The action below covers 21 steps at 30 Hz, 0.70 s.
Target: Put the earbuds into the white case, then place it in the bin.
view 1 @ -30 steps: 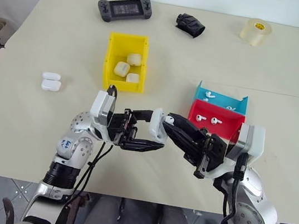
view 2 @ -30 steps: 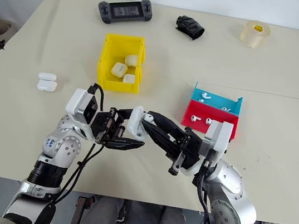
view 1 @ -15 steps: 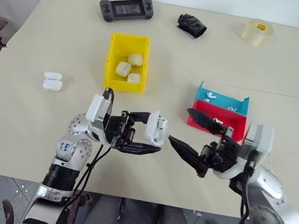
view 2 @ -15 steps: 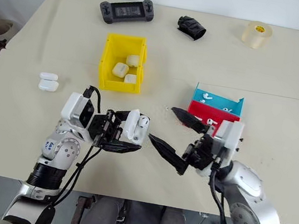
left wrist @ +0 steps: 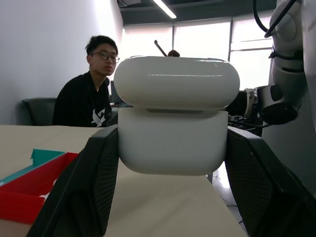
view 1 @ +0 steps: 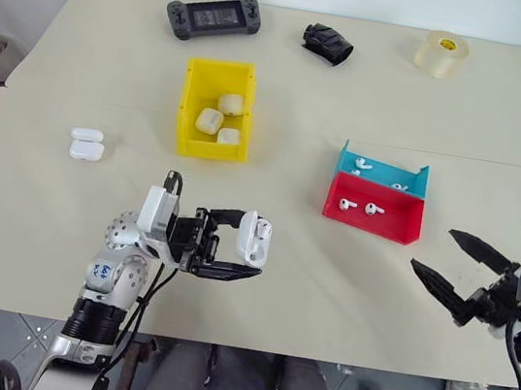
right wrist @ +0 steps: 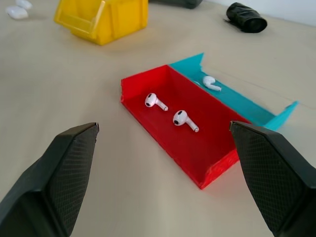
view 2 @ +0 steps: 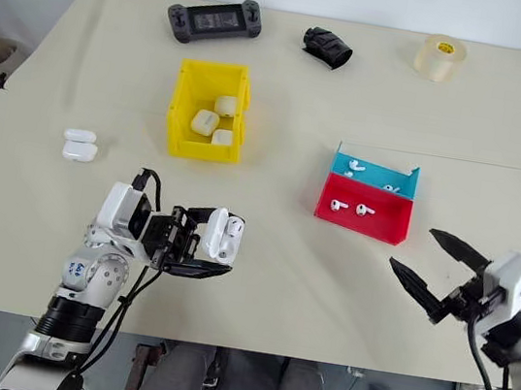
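Right gripper point(view 1: 462, 277) now swung away to four o'clock, fingers spread wide and empty, leaving the white case point(view 1: 253, 237) clamped in the left gripper point(view 1: 234, 243) above the tabletop point(view 1: 468, 118), six o'clock of the yellow bin point(view 1: 217, 108); earbud seemingly delivered.

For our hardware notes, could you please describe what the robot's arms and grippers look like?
Both arms are silver-grey metal with rounded joints, black bands and loose black cables. The left arm carries a small blue marking. Each wrist has a white boxy housing. The left gripper and right gripper each have two black, tapering fingers with finely textured pads.
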{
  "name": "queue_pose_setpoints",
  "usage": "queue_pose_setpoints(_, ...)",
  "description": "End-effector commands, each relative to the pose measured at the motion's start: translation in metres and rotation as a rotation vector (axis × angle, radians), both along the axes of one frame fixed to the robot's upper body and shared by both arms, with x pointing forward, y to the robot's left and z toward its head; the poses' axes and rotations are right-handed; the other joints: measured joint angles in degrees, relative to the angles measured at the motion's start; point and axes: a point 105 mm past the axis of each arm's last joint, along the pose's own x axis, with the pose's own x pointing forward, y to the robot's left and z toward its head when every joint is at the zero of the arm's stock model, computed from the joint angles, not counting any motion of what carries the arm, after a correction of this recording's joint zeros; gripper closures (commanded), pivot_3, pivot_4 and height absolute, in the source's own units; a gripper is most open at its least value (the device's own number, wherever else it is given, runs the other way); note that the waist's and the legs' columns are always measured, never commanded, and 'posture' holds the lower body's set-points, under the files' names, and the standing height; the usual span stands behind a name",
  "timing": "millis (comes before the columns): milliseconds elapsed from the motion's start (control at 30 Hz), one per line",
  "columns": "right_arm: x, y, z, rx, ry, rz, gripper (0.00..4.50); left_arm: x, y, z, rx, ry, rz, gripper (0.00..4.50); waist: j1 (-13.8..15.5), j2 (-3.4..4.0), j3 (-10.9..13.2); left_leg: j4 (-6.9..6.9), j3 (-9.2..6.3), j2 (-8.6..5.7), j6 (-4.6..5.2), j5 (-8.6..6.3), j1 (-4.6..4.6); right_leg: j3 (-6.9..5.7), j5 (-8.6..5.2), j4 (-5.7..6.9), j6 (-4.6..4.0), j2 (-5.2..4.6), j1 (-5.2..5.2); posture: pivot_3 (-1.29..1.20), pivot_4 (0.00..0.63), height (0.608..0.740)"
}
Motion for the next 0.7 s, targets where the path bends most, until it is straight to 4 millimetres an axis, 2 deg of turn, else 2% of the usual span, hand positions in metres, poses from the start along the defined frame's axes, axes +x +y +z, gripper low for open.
queue_pose_setpoints(33, 0.024, 0.008, 0.025, -0.031, 0.029, 0.026, 0.06, -0.004, -0.002, 0.004, -0.014, -0.036, 0.02, 1.7, -0.2, -0.02, 0.0, 0.01, 0.0, 0.02, -0.01, 0.01, 0.01, -0.01, 0.0, 0.0, 0.0, 0.0, 0.0, 0.0, 0.15, 0.74)
queue_pose_setpoints(67, 0.032, 0.011, 0.033, -0.047, 0.026, 0.042, 0.06, -0.005, -0.002, 0.005, -0.017, -0.036, 0.026, 1.7, -0.3, 0.0, 0.0, 0.04, 0.02, 0.03, -0.02, 0.01, 0.02, -0.01, -0.01, -0.01, -0.02, -0.01, 0.01, 0.0, 0.15, 0.74)
queue_pose_setpoints(133, 0.049, 0.012, 0.032, -0.194, 0.131, 0.025, 0.06, -0.006, -0.003, 0.005, -0.02, -0.036, 0.034, 1.7, -0.3, 0.06, 0.0, 0.06, -0.02, 0.02, -0.03, 0.02, 0.01, -0.01, 0.0, -0.03, -0.02, -0.04, 0.0, 0.0, 0.15, 0.74)
queue_pose_setpoints(200, 0.068, 0.012, 0.042, -0.231, 0.192, -0.005, 0.06, -0.007, -0.004, 0.005, -0.023, -0.035, 0.038, 1.7, -0.3, 0.09, 0.1, 0.08, -0.02, 0.01, -0.03, 0.02, -0.01, -0.01, -0.01, -0.02, -0.03, -0.07, -0.03, 0.0, 0.15, 0.74)
queue_pose_setpoints(267, 0.08, 0.014, 0.051, -0.26, 0.21, 0.0, 0.06, -0.009, -0.005, 0.005, -0.026, -0.033, 0.044, 1.7, 0.3, 0.07, 0.1, 0.07, -0.13, 0.02, -0.03, 0.02, -0.11, -0.1, -0.01, -0.13, -0.04, -0.07, -0.05, 0.0, 0.15, 0.74)
queue_pose_setpoints(333, 0.099, 0.013, 0.051, -0.397, 0.264, 0.0, 0.06, -0.01, -0.006, 0.004, -0.028, -0.03, 0.05, 1.7, 0.1, 0.1, 0.1, 0.06, -0.15, 0.0, -0.03, 0.0, -0.16, -0.13, 0.0, -0.16, -0.04, -0.08, -0.08, 0.0, 0.15, 0.74)
queue_pose_setpoints(467, 0.134, 0.011, 0.06, -0.515, 0.267, -0.036, 0.06, -0.012, -0.009, 0.005, -0.036, -0.029, 0.059, 1.7, 0.1, 0.15, 0.1, 0.01, -0.02, -0.09, -0.01, -0.01, -0.37, -0.13, 0.01, -0.19, -0.01, -0.14, -0.23, 0.0, 0.15, 0.74)
queue_pose_setpoints(600, 0.152, 0.004, 0.056, -0.667, 0.274, -0.021, 0.06, -0.013, -0.012, 0.006, -0.042, -0.029, 0.067, 1.7, 0.2, 0.14, 0.1, -0.04, -0.04, -0.09, -0.01, 0.0, -0.48, -0.2, 0.02, 0.0, 0.01, -0.12, -0.43, 0.0, 0.15, 0.74)
queue_pose_setpoints(700, 0.159, 0.001, 0.05, -0.746, 0.296, 0.021, 0.06, -0.014, -0.014, 0.008, -0.05, -0.031, 0.08, 1.7, 0.0, 0.15, 0.1, -0.03, 0.03, -0.09, -0.01, 0.0, -0.54, -0.21, 0.02, 0.08, 0.02, -0.12, -0.54, 0.0, 0.15, 0.74)
